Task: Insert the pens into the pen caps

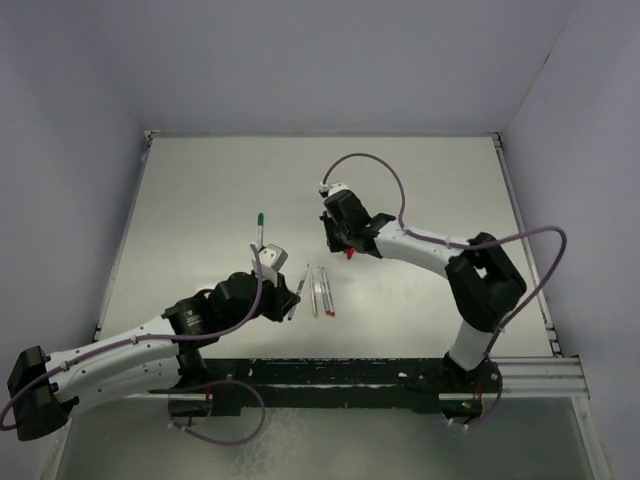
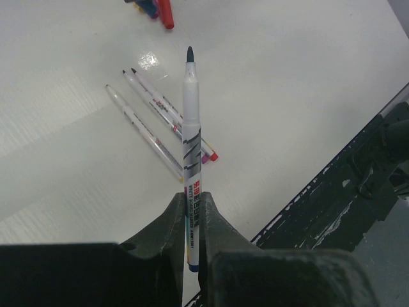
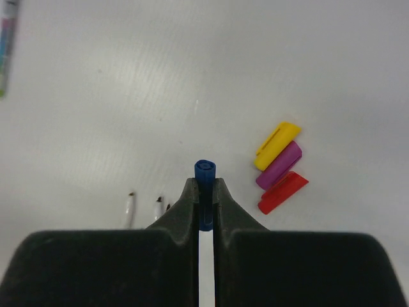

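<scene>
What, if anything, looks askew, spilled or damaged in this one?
Nothing stands out. The left jaws grip a blue pen straight, the right jaws a blue cap. Three pens lie close together, and the yellow, purple and red caps sit side by side; nothing looks spilled or broken.

Top external: high, behind both arm bases (image 1: 465,385), looking down over the table (image 1: 200,180); far.
Left wrist: behind the left gripper (image 2: 192,199), sighting along it; close.
Right wrist: behind the right gripper (image 3: 204,187), facing down; close.
Shared: loose pens (image 1: 317,290) ahead of the left gripper, in all three views.
</scene>
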`<state>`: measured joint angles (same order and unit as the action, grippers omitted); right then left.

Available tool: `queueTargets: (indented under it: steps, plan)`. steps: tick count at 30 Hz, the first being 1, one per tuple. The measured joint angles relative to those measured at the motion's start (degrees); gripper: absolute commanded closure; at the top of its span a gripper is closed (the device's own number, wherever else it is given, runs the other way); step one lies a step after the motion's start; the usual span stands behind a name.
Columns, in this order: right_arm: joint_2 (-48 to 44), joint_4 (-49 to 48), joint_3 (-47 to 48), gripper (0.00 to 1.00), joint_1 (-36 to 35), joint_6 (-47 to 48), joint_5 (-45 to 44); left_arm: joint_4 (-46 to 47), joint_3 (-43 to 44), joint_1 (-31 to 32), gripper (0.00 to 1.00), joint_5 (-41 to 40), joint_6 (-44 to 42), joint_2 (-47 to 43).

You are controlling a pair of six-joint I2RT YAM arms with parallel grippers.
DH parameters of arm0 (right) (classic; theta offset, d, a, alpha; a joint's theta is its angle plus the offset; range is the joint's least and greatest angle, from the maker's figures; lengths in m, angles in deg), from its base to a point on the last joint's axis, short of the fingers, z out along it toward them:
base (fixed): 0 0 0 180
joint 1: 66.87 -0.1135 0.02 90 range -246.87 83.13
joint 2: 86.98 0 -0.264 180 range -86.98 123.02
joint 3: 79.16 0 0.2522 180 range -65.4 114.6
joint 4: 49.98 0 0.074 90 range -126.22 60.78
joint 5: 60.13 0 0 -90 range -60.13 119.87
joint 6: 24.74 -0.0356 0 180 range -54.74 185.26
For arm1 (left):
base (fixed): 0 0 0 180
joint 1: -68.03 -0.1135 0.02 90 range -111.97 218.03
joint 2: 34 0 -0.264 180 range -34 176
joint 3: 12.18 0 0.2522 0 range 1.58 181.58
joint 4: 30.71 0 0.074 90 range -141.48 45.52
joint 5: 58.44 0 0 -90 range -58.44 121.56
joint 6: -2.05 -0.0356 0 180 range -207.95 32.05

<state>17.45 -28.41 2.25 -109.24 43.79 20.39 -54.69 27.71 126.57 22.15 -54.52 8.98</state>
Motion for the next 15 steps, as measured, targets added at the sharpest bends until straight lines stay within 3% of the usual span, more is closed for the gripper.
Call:
queueTargets:
  steps: [5,10,15]
  plan:
    - [-16.24,-5.09,-6.23,1.00,0.00,-0.39,0.70,2.69,1.51,0.00,1.00,0.48,-0.33,0.90]
    - [-34.88,-18.88,-19.96,1.00,0.00,-2.27,4.31,9.09,1.53,0.00,1.00,2.69,-0.26,1.31]
    - [-43.76,-28.81,-29.53,1.00,-0.02,-5.42,7.13,20.31,0.20,0.00,1.00,5.95,-0.09,2.49]
